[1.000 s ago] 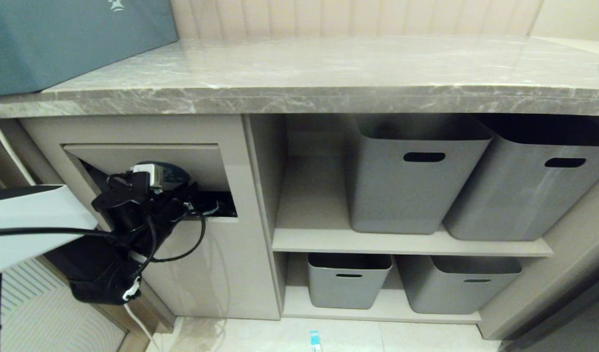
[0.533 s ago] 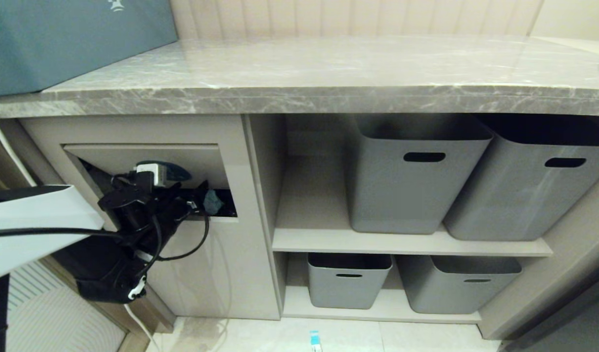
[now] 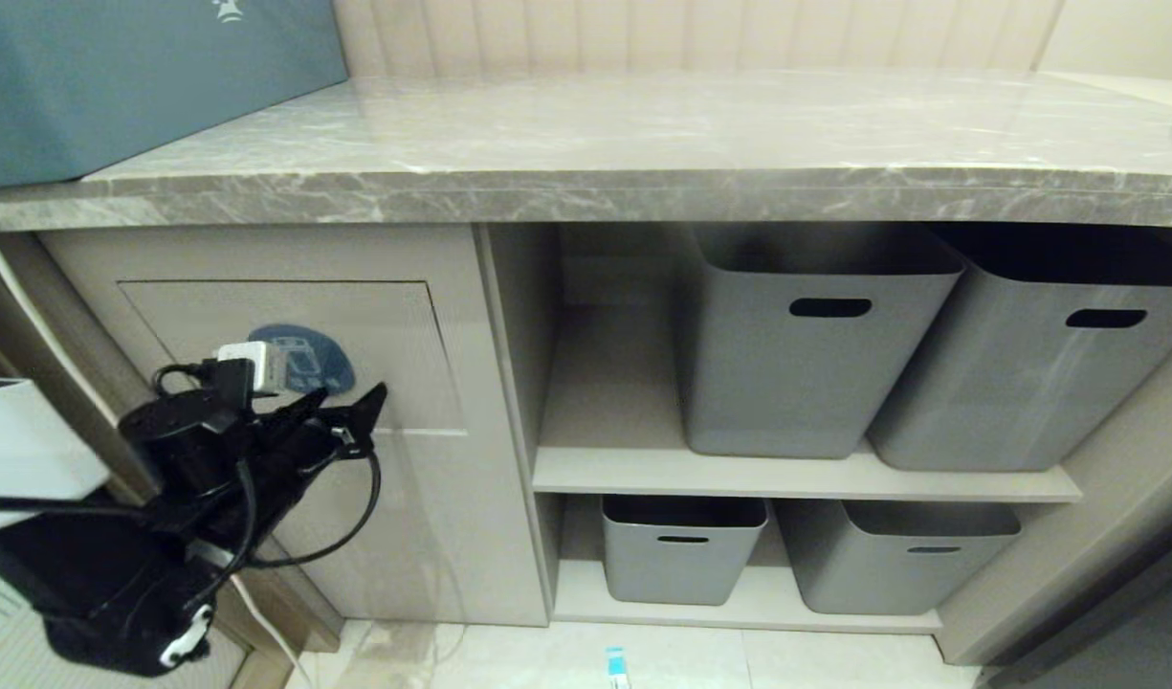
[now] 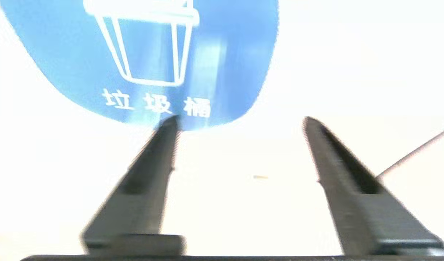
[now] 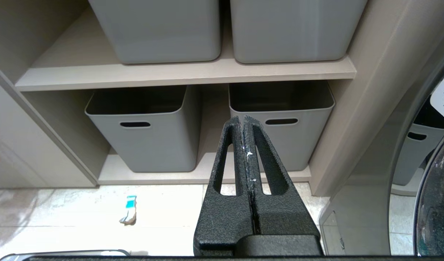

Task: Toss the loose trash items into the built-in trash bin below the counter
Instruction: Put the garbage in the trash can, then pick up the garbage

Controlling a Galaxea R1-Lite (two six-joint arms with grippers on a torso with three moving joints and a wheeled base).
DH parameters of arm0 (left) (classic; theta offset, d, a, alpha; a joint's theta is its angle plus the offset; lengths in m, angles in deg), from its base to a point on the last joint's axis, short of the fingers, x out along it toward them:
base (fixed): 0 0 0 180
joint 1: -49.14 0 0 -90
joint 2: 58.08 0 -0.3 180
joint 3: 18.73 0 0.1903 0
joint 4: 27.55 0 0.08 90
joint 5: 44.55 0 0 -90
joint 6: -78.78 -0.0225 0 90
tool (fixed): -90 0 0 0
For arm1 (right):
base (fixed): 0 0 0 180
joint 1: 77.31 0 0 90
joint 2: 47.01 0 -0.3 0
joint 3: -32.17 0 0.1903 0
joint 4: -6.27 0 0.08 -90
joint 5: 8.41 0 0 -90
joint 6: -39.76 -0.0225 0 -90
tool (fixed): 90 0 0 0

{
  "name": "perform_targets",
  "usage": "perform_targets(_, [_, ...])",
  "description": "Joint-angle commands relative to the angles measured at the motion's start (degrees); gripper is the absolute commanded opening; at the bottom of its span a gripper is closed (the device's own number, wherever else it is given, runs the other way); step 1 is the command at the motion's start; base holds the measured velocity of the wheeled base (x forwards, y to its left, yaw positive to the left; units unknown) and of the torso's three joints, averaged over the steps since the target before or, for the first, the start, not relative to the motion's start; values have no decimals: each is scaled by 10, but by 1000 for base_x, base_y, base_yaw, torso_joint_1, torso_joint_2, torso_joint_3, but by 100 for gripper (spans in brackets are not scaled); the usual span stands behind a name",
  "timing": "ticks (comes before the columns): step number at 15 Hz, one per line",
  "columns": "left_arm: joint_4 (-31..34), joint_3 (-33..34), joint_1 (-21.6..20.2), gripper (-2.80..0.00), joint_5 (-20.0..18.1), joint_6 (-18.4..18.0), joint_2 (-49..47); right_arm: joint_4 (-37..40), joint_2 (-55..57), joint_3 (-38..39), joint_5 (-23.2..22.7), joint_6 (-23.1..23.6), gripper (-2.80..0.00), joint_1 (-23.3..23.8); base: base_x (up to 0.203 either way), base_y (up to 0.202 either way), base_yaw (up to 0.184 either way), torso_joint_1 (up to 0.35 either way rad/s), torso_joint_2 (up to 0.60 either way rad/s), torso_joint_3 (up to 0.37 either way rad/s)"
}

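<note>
The built-in trash bin (image 3: pixel 394 325) is the beige flap panel under the counter (image 3: pixel 643 144), and its flap hangs shut. A blue oval sticker (image 3: pixel 308 356) with a white bin icon marks it. My left gripper (image 3: pixel 348 417) hovers just in front of the flap's lower edge. In the left wrist view it (image 4: pixel 240 121) is open and empty, facing the sticker (image 4: pixel 153 54). One loose trash item, a teal-and-white strip wrapper (image 3: pixel 615 666), lies on the floor tiles. My right gripper (image 5: pixel 242 120) is shut with nothing in it, above the floor to the right of that wrapper (image 5: pixel 128 209).
A large teal-blue box (image 3: pixel 117 77) stands on the counter's left end. Grey tubs with slot handles fill the open shelves: two large ones (image 3: pixel 806 344) above, two small ones (image 3: pixel 681 547) below. A dark curved appliance front (image 5: pixel 435 174) stands at the right.
The left gripper had pushed the flap inward; its jaws opened and a teal wad showed in the opening. The arm has since drawn back down and left, and the flap has swung shut.
</note>
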Motion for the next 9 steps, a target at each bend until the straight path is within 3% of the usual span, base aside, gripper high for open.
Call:
perform_targets(1, [-5, 45, 3, -280, 3, 1, 70, 0, 1, 0, 0, 0, -280, 0, 0, 0, 0, 0, 0, 0])
perform_targets(5, [30, 83, 4, -280, 29, 1, 188, 0, 1, 1, 0, 0, -280, 0, 0, 0, 0, 0, 0, 0])
perform_targets(7, [143, 81, 3, -280, 32, 0, 270, 0, 0, 0, 0, 0, -280, 0, 0, 0, 0, 0, 0, 0])
perform_targets(9, [339, 76, 1, -280, 32, 5, 388, 0, 0, 0, 0, 0, -280, 0, 0, 0, 0, 0, 0, 0])
